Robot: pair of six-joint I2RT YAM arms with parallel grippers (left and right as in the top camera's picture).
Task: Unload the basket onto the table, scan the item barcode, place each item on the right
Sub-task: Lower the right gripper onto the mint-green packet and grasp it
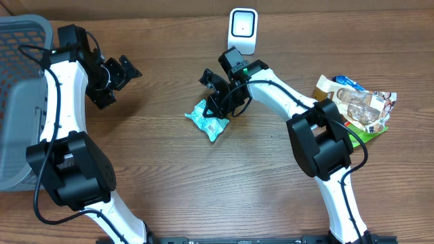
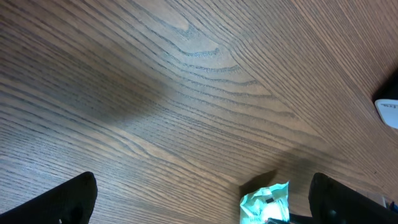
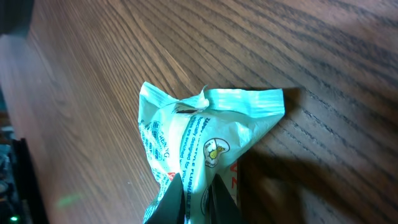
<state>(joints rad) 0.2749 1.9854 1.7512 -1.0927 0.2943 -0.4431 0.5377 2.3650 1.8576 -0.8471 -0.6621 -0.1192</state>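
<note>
Teal packet [image 1: 209, 119] sits near the middle of the table [image 1: 203, 196], in front of the white scanner [image 1: 243, 28] and a little to its left, well apart from it. The right gripper [image 1: 222, 102] is directly over the packet's upper right end. In the right wrist view its two dark fingers [image 3: 176, 198] come together on the crumpled wrapper [image 3: 199, 124], pinching a fold of it between them, so the right gripper [image 3: 198, 185] is clamped on the packet. The rest of the wrapper spreads away from the fingers, sealed edge outermost, with a dark shadow on the wood beside it. Whether the packet is flat on the table or slightly raised cannot be told.

The left gripper [image 1: 124, 70] hangs over bare wood well to the left of the packet, its jaws wide apart and holding nothing. In its own wrist view the packet [image 2: 266, 202] shows at the bottom edge, close to one finger [image 2: 339, 199].

A grey basket [image 1: 20, 41] stands at the table's left edge. A pile of other snack wrappers [image 1: 356, 105] lies on the right, beside the right arm.
</note>
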